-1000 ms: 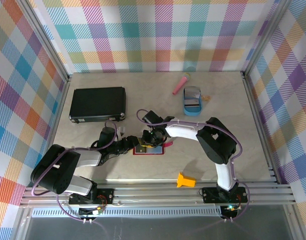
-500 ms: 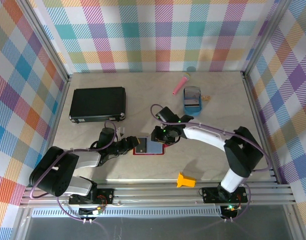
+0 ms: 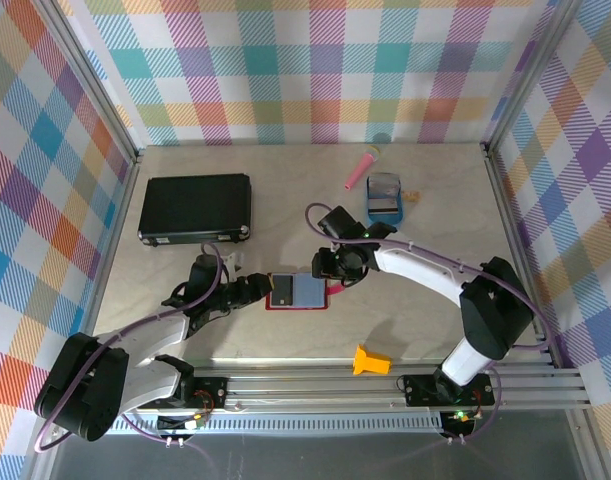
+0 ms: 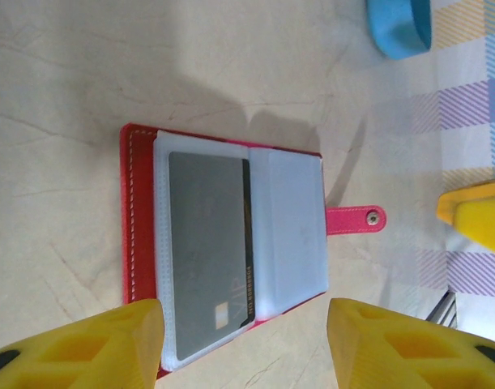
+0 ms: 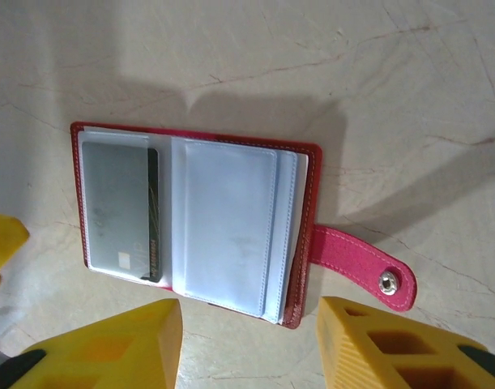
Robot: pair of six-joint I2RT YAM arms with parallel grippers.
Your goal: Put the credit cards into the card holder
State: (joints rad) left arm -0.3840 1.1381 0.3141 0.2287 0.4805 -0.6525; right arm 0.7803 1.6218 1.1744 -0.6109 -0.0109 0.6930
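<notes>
As both jaws gape, the card holder (image 3: 307, 292) lies between

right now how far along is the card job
One dark card sits in the left pocket of the open card holder; its right pocket is empty. Nothing in hand: left gripper and right gripper are both open above it. Left: what look like more cards in the blue tray.

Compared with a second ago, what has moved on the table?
The right gripper drew back rightward off the card holder, open and empty. The left gripper stayed at the holder's left edge; the holder, black case and blue tray did not move.
</notes>
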